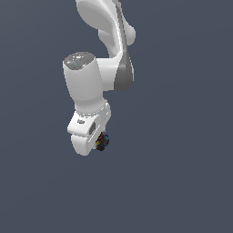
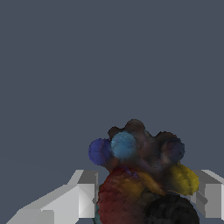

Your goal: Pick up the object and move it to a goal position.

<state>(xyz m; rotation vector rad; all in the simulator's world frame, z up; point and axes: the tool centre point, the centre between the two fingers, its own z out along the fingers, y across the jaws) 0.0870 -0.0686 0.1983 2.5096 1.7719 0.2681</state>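
The object [image 1: 102, 142] is a tiny dark lump with red, blue and yellow specks, tucked against the underside of the white hand in the exterior view. In the wrist view the object [image 2: 140, 175] fills the space between two grey fingers [image 2: 81, 194], one on each side and both touching it. My gripper [image 2: 142, 197] is shut on the object. The fingers themselves are hidden behind the hand in the exterior view, where the gripper [image 1: 101, 144] sits at the arm's lowest end.
Plain dark grey-blue ground surrounds the arm [image 1: 98, 77] in both views. No other object, container or edge shows.
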